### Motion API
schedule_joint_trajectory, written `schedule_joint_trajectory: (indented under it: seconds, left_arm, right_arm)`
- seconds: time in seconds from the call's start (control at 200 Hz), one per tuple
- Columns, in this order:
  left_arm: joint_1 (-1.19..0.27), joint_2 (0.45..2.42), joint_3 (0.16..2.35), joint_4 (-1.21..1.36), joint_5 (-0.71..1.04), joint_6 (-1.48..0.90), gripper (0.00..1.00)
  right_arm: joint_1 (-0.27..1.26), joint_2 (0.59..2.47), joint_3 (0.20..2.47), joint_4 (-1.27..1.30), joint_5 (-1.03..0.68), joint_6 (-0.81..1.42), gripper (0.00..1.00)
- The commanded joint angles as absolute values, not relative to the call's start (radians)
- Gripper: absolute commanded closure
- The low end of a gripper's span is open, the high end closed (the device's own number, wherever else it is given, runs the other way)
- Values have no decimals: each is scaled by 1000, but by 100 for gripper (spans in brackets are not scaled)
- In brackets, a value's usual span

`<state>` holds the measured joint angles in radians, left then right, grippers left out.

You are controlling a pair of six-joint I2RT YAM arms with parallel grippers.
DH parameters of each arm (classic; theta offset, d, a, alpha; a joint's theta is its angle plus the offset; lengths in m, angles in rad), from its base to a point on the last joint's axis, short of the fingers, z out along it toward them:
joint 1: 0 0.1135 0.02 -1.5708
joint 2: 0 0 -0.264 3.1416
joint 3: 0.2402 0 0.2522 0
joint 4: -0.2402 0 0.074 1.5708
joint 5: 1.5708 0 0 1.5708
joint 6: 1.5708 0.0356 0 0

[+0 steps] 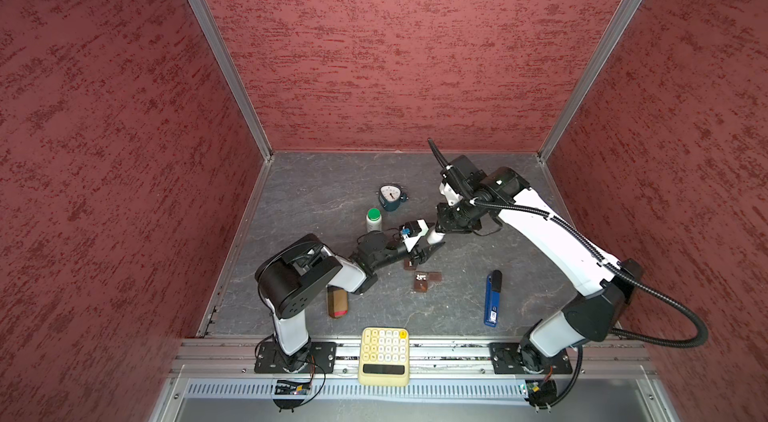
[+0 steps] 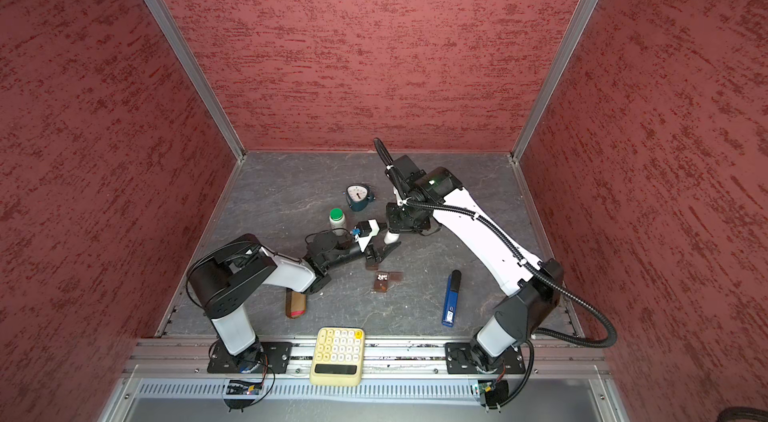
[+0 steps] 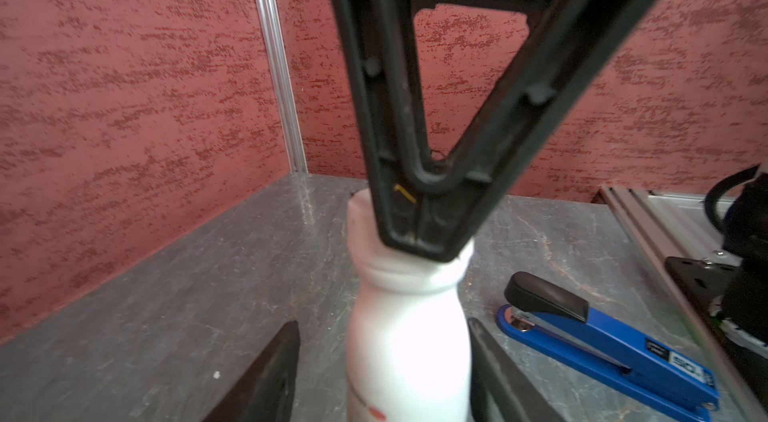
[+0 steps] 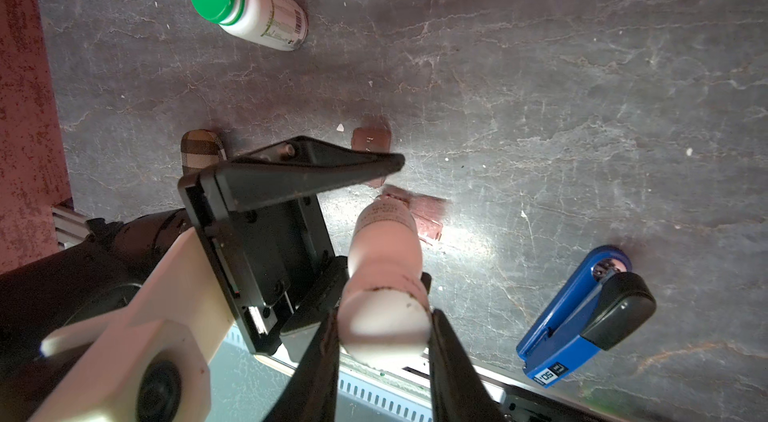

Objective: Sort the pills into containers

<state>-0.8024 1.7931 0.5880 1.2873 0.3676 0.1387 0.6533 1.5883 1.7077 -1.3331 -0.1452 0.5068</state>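
Two claws meet on one small white bottle (image 4: 384,249) mid-table. My right gripper (image 4: 384,316) is clamped on its cap end, a finger pressing each side. My left gripper (image 3: 383,324) stands spread around the body, with a clear gap on one side and the other finger just beside the plastic.

The containers (image 1: 428,279) lie on the table (image 4: 540,67) just near of the bottle. One brown piece sits partly under the left gripper's fingers, and the other is a little nearer and to the right, with white dots in one cell. Tiny white specks lie loose around the two pieces — the pills (image 4: 340,127), I think, though they're too small to be sure.

A green-capped bottle (image 4: 245,4) stands to the left and farther back. A blue stapler (image 4: 582,316) lies well to the right — a yellow calculator (image 1: 384,355) sits on the near rail.
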Motion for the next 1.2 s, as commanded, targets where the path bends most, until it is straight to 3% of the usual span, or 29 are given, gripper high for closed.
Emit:
schedule_joint_trajectory:
  seconds: [0.0,0.296,0.516,0.867,1.192]
  left_arm:
    - [-805,1774,579,1304,356,143,30]
    - [-805,1753,558,1297,350,158,16]
    - [-814,1627,490,1212,330,185,12]
    - [-811,1310,340,998,191,219,14]
    - [-792,1053,305,736,87,202,16]
  right_arm:
    - [648,1587,1746,-1362,-132,486,83]
    - [623,1622,1814,-1397,-84,463,83]
    - [610,1692,1915,-1427,-15,441,82]
    - [582,1859,2038,-1410,106,404,81]
    - [486,1936,1930,-1244,88,390,81]
